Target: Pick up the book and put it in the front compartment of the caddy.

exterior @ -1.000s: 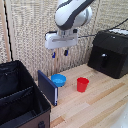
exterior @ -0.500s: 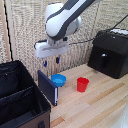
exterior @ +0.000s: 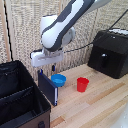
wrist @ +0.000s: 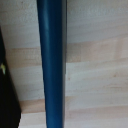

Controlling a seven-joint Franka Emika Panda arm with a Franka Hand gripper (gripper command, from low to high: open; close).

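The arm has swung across toward the exterior view's left and come down, so its gripper (exterior: 46, 68) now hangs right over the book (exterior: 48, 88), the fingertips at the book's top edge. A second ago it stood higher and further toward the exterior view's right, over the blue bowl (exterior: 59, 79). From the wrist, the book's top edge (wrist: 51, 65) now runs straight through the middle of the picture.

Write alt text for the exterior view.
A white robot arm's gripper is at the top edge of an upright navy book beside a black fabric caddy. A blue bowl, red cup and black machine sit on the wooden table.
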